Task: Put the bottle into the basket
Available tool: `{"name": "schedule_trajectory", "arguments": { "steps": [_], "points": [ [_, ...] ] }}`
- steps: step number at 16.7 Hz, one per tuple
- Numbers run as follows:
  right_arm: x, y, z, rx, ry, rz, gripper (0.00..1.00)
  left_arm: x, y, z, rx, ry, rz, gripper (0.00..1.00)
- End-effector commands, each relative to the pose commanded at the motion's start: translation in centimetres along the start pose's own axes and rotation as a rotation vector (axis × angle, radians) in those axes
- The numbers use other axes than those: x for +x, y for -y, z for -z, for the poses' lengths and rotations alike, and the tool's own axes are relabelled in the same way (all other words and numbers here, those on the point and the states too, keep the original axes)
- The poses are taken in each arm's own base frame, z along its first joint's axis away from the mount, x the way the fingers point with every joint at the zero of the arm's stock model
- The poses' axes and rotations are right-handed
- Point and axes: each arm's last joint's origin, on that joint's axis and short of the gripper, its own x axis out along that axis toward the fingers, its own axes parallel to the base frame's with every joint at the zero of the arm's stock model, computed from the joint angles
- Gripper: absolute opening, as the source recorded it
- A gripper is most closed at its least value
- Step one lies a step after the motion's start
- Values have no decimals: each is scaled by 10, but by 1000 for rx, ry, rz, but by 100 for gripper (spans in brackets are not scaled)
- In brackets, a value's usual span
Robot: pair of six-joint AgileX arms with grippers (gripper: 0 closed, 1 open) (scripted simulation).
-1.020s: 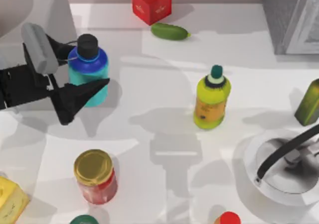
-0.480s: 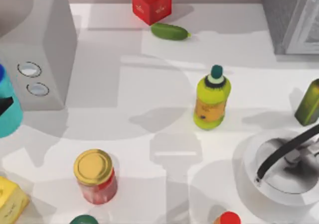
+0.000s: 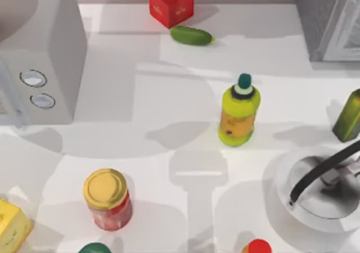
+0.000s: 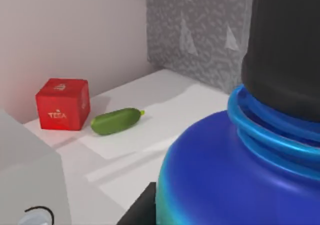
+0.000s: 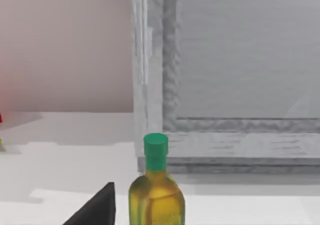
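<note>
The bottle (image 4: 235, 185) looms close in the left wrist view, showing its dark blue shoulder, blue neck rings and black screw cap (image 4: 285, 50). It hangs above the table with my left gripper shut on it; one dark finger (image 4: 143, 207) shows beside its body. The basket (image 3: 281, 188), white and round with a black handle (image 3: 320, 171), stands at the table's front right. A dark edge of my right gripper (image 5: 97, 210) shows in the right wrist view, near the olive-green bottle (image 5: 156, 195).
A grey box (image 3: 50, 50) stands at the left and a grey cabinet (image 3: 329, 17) at the back right. Red cube (image 3: 170, 4), cucumber (image 3: 192, 35), yellow-green bottle (image 3: 239, 115), olive-green bottle (image 3: 349, 117) and gold-lidded jar (image 3: 107, 199) dot the table.
My left gripper, shut on the bottle, carried it leftward from the table's left part and out of the top view. Nothing else has moved.
</note>
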Motion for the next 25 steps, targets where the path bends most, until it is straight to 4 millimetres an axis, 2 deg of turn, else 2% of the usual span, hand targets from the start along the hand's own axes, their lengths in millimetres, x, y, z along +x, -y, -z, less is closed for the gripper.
{"name": "schedule_trajectory", "arguments": {
  "steps": [7, 11, 15, 20, 25],
  "points": [
    [0, 0, 0, 0, 0, 0, 100, 0, -2, -1, -2, -1, 3, 0],
    [0, 0, 0, 0, 0, 0, 100, -1, -22, -30, 0, 3, 3, 0],
    [0, 0, 0, 0, 0, 0, 100, -3, -60, -77, 1, 10, 3, 0],
    [0, 0, 0, 0, 0, 0, 100, -3, -124, -139, 0, 21, 2, 0],
    [0, 0, 0, 0, 0, 0, 100, -1, -188, -181, 0, 31, 2, 0]
  ]
}}
